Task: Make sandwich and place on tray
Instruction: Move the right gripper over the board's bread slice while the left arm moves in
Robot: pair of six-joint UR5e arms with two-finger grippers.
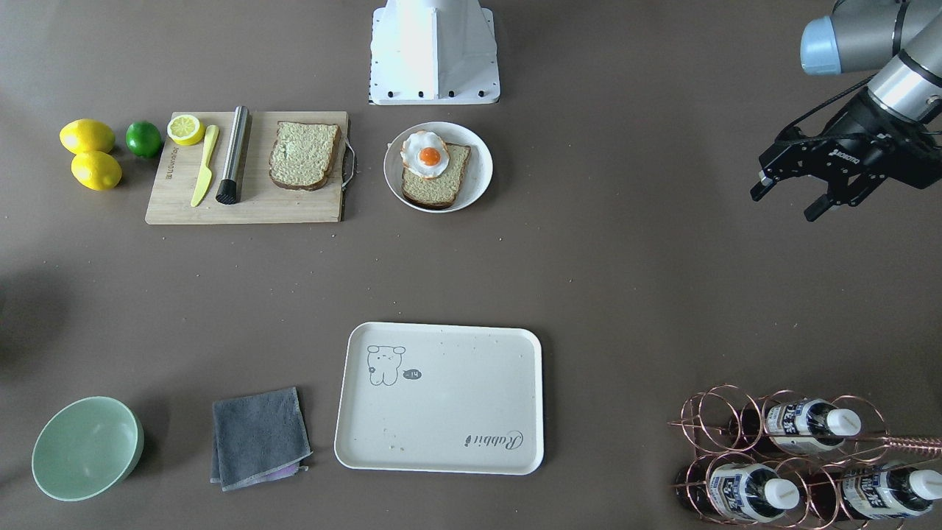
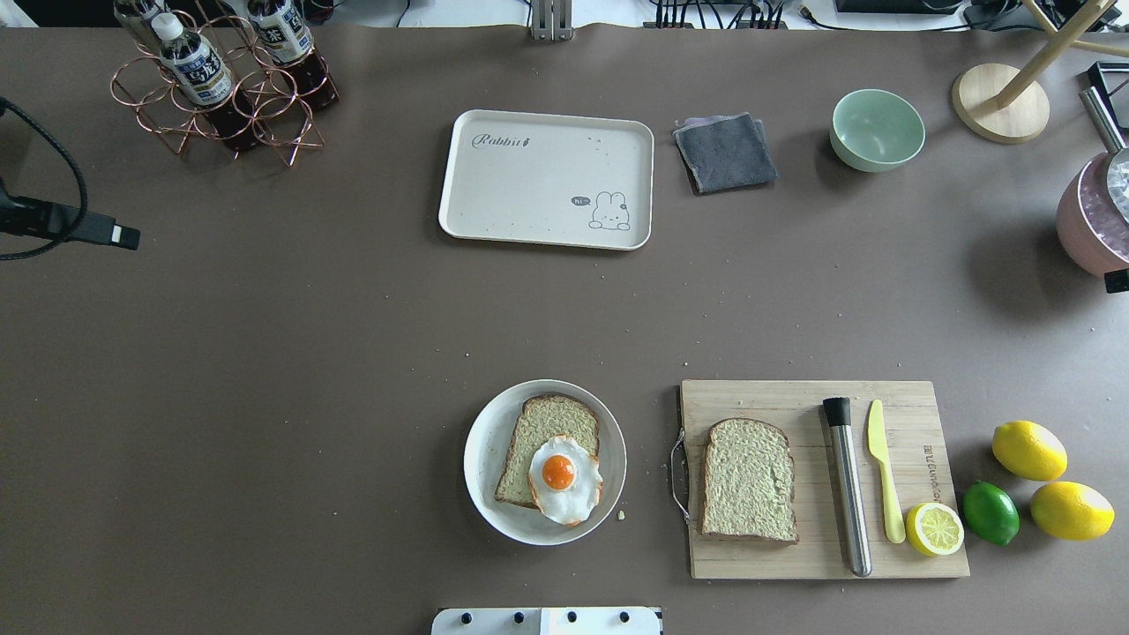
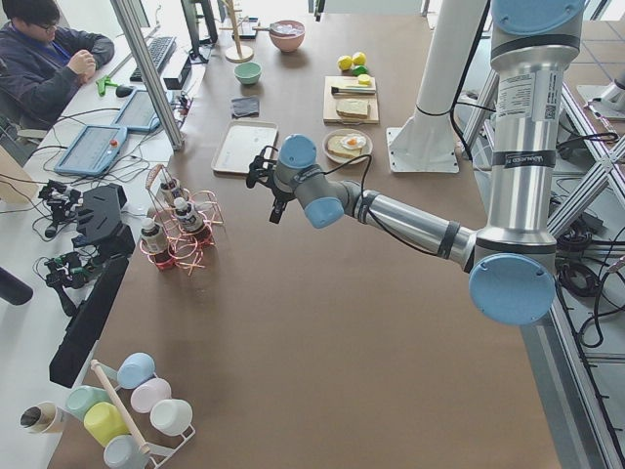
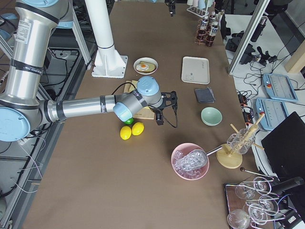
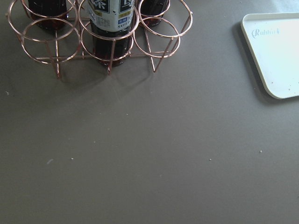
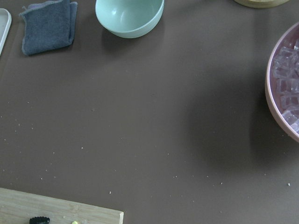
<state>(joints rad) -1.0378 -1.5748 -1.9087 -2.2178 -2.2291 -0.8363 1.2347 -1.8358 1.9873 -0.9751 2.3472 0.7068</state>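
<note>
One bread slice [image 1: 434, 188] with the fried egg [image 1: 427, 154] on top lies on a round white plate [image 1: 480, 173]; it also shows in the overhead view [image 2: 542, 432]. A second bread slice [image 1: 303, 154] lies on the wooden cutting board [image 1: 250, 202]. The cream tray [image 1: 456, 397] with the "Rabbit" script holds nothing. My left gripper [image 1: 787, 202] is open and empty, hanging above the table far to the side of the plate, near the bottle rack. My right gripper [image 4: 164, 107] hovers beside the cutting board's lemon end; it is open.
A copper rack of bottles [image 1: 795, 456] stands near the left gripper. A grey cloth [image 1: 257, 438] and green bowl [image 1: 87, 447] lie beside the tray. A steel muddler [image 1: 233, 154], yellow knife and half lemon are on the board; whole lemons and a lime [image 1: 143, 138] are by it. A pink bowl of ice [image 2: 1094, 220] is at the right.
</note>
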